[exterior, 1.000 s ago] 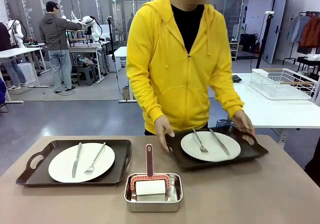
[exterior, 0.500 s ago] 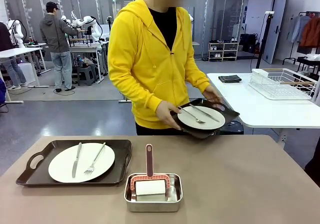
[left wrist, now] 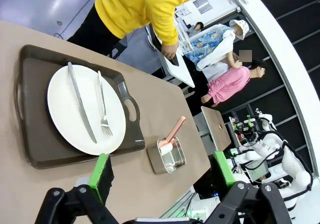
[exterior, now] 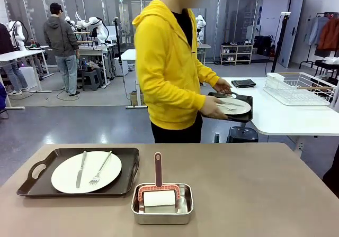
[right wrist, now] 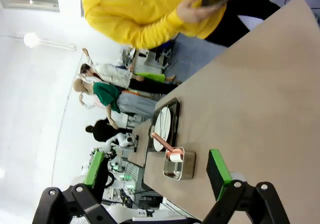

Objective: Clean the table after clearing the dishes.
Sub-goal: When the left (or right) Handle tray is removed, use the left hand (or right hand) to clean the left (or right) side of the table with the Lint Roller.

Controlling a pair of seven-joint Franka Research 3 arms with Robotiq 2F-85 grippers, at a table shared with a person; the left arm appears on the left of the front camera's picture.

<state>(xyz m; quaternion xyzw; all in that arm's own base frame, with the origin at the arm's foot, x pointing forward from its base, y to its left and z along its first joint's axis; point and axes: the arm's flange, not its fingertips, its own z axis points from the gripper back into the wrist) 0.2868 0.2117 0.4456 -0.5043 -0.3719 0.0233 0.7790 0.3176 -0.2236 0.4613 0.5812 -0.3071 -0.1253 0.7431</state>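
One tray (exterior: 128, 165) sits lower left on the table (exterior: 254, 194), stiff but carrying a breakable plate (exterior: 63, 180) and loose cutlery (exterior: 80, 169), so I'd lift it level by both short ends; left gripper (left wrist: 162, 170) and right gripper (right wrist: 157, 171) both gape empty.

A small steel pan (exterior: 162, 217) sits at 6 o'clock in the front view. It holds a white roller (exterior: 159, 198) whose pink handle (exterior: 158, 169) points toward 12 o'clock. At 3 o'clock stands a white table (exterior: 286, 118) — a wire dish rack (exterior: 299, 88) rests on it, with a black wallet (exterior: 243, 83) at the rack's 9 o'clock. A person in a yellow hoodie (exterior: 167, 67) stands at 12 o'clock, and a person in a grey hoodie (exterior: 62, 41) stands far off at 10 o'clock.
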